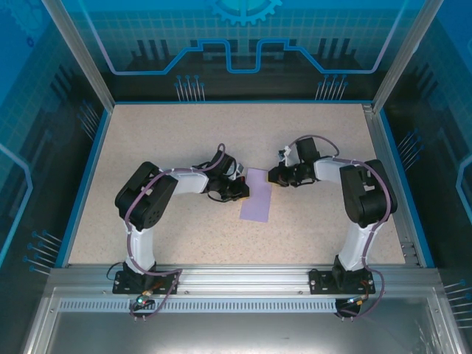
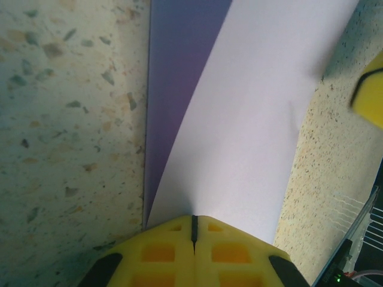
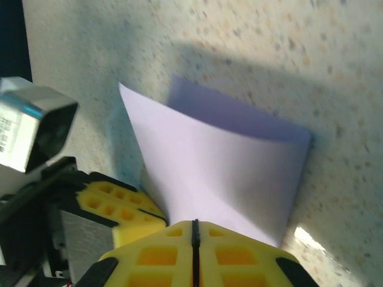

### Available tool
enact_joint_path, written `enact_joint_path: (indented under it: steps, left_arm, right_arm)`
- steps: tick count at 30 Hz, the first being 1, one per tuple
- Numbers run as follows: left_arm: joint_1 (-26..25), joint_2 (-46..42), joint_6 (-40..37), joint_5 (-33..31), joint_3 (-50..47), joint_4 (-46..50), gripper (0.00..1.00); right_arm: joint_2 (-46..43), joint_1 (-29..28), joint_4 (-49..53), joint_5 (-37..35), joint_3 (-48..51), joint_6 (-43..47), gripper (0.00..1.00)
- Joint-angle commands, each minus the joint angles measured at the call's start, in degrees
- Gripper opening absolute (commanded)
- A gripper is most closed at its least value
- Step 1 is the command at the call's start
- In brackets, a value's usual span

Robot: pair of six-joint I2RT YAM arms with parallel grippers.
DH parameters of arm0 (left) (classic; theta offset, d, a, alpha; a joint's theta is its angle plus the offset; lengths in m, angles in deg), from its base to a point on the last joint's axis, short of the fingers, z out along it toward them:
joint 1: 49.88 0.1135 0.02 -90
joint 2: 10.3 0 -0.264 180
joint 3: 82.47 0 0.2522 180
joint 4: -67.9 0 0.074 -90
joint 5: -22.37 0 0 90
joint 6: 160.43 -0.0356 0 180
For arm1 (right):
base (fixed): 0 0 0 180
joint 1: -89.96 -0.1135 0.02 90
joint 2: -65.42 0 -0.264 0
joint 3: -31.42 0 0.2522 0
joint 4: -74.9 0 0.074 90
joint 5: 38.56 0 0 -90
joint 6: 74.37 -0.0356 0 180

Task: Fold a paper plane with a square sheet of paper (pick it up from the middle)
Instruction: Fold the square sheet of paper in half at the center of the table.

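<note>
Centre of the top view: the square sheet of paper [image 1: 257, 198], plain pale lavender, curls over itself (top flap lifted off the speckled table [image 1: 169, 133]). Left gripper [image 2: 193, 230] and right gripper [image 3: 194, 230] each pinch its edge, jaws closed

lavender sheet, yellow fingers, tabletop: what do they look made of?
Sheet: thin matte paper; it bows and holds a curl. Fingers: matte yellow with gridded pockets, probably moulded or printed plastic or rubber. Tabletop: beige, speckled, stone-look laminate or composite; can't tell which.
</note>
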Motion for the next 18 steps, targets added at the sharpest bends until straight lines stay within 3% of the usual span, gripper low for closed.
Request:
enact_joint_path:
  steps: [1,6,11,18]
  left_arm:
    - [-0.55,1.27,-1.21,-2.20,-1.03,5.07,0.00]
    - [-0.47,1.44,-1.13,-2.07,-0.77,5.23,0.00]
    - [-0.51,1.35,-1.11,-2.12,-0.60,5.25,0.00]
    - [-0.46,1.53,-1.23,-2.05,-0.60,5.51,0.00]
  right_arm:
    - [2.02,1.11,2.14,0.35,-2.09,0.81,0.09]
    - [5.26,1.10,2.01,-3.97,-1.98,-0.21,0.08]
    - [7.79,1.10,1.28,-3.94,-1.90,-1.15,0.08]
    - [2.65,1.46,4.73,-2.81,-4.85,-0.89,0.09]
